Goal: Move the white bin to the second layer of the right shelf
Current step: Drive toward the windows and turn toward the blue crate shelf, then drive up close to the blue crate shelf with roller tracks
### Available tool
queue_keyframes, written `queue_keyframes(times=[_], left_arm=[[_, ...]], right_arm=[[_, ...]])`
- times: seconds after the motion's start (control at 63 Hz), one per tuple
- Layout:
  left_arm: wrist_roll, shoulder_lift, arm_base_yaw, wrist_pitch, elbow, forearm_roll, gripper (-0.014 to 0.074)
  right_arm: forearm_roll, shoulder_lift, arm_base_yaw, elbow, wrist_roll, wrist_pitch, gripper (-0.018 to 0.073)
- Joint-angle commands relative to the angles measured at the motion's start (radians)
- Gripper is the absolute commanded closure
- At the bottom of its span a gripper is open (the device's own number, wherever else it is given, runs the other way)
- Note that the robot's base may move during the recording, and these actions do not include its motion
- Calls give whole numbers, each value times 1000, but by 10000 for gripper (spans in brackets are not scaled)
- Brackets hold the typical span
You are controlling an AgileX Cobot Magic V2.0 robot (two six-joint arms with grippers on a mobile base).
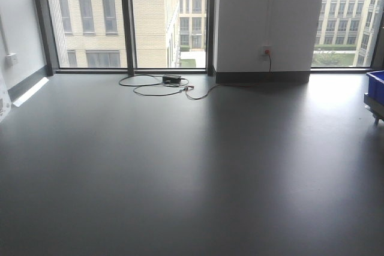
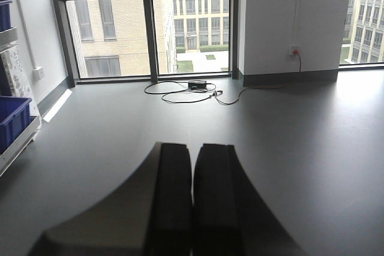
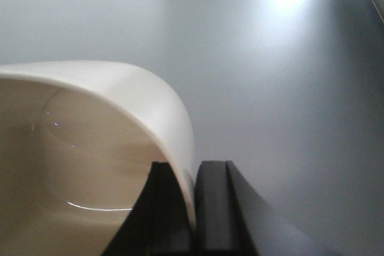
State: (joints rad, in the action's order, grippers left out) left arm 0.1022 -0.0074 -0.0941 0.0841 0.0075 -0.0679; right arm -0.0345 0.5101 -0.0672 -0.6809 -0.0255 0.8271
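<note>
Pinching white bin (image 3: 90, 148) by its wall w/ R gripper (image 3: 195, 208), 1 finger inside, 1 outside, over grey floor (image 3: 282, 88). Nothing in L gripper (image 2: 192, 178), fingers (image 2: 174, 196) pressed together. Farther off: cable loop (image 1: 171, 79) near windows (image 1: 168, 28), blue crate (image 1: 376, 85) at R edge.

Left gripper (image 2: 193, 148): fingers (image 2: 174, 196) side by side, thin slit between, apparently gripping nothing.
Floor (image 2: 300, 148): grey, beneath the gripper.
Blue crates (image 2: 12, 121): left edge, on a rack (image 2: 18, 143).
Cable (image 2: 180, 93): looped near the window (image 2: 114, 34).
</note>
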Motion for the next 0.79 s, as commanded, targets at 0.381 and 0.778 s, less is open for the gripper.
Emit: queue_keyframes(times=[0.381,0.778], left_arm=[[-3,-13,-8,-84,37,-6,512],[-3,-13,-8,-84,37,-6,512]], right_arm=[[-5,2,-5,-32,1,-88,511],[-5,3,-5,-32,1,-89,511]])
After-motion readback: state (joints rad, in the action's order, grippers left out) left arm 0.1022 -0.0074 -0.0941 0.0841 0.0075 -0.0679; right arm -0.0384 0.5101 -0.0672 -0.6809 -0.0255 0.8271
